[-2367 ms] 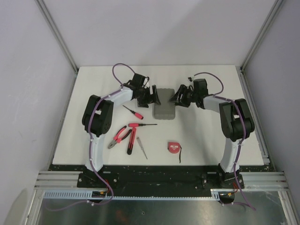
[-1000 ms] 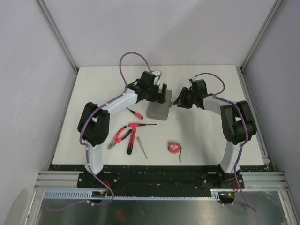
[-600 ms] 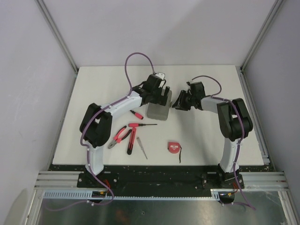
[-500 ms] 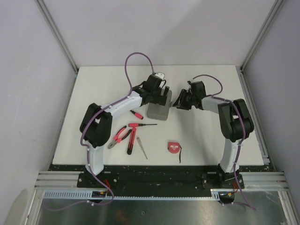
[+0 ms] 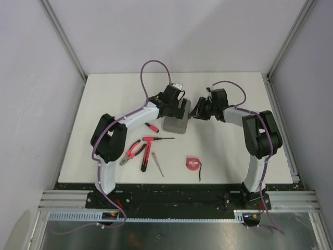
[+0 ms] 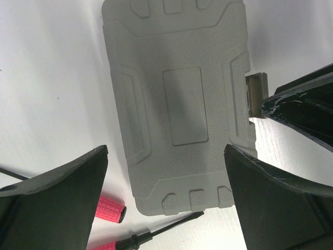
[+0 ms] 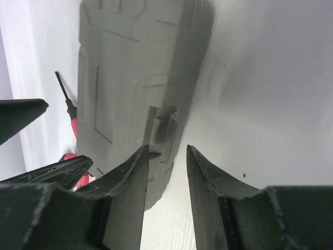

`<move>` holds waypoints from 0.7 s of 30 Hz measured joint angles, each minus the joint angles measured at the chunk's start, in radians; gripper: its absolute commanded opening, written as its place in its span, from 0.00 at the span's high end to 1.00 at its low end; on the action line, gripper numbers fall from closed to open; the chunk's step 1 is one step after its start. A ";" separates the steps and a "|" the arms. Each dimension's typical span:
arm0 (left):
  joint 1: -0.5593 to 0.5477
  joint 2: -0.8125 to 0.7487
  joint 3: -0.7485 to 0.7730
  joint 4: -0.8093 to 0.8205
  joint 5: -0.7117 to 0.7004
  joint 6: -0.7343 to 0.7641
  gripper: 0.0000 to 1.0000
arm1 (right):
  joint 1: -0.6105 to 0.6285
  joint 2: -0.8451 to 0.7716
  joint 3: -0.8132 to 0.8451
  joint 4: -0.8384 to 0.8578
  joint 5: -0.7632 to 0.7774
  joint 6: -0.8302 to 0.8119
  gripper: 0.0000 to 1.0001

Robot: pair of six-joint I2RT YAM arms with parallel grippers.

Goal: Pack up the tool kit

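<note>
Where the tool kit case lies: middle of the white worktop, flat, lid shut, ribbed grey shell facing up, between the two end effectors.
Left end effector: directly above the case, fingers spread wide. In the wrist view they straddle the near end of the shell; contact with it cannot be made out.
Right end effector: low at the case's right long edge, jaws partly apart, bare worktop showing in the gap, nothing visibly pinched.
Latch tab: small grey tab on that right edge, standing out from the shell. In the left wrist view one right fingertip meets it. In the right wrist view it sits just past the two tips, in line with the gap.
Pliers: red-and-black, on the worktop, nearer the arm bases and left of the case.
Small screwdriver: red handle, just left of the case.
Second screwdriver: lies crosswise below the case, shaft pointing right.
Red-and-black handle: beside the pliers, tool type unclear.
Thin metal piece: just right of that handle, too small to identify.
Tape measure: red, right of the other tools, black strap trailing toward the near edge.
Tools overall: all outside the case.
</note>
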 measured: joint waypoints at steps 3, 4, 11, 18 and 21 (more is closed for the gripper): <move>0.000 0.003 0.000 -0.002 0.001 0.000 0.03 | 0.001 0.030 0.000 0.005 -0.015 0.007 0.70; 0.000 0.003 0.000 -0.002 0.004 0.000 0.03 | 0.001 0.042 0.000 0.008 -0.018 0.011 0.73; -0.001 0.005 0.004 -0.003 0.037 0.008 0.01 | -0.003 0.057 0.000 0.024 -0.041 0.029 0.96; -0.015 0.006 0.006 -0.003 0.052 0.028 0.00 | -0.010 0.069 0.000 0.050 -0.085 0.047 1.00; -0.021 0.006 0.006 -0.003 0.052 0.033 0.01 | -0.013 0.069 0.000 0.055 -0.102 0.058 1.00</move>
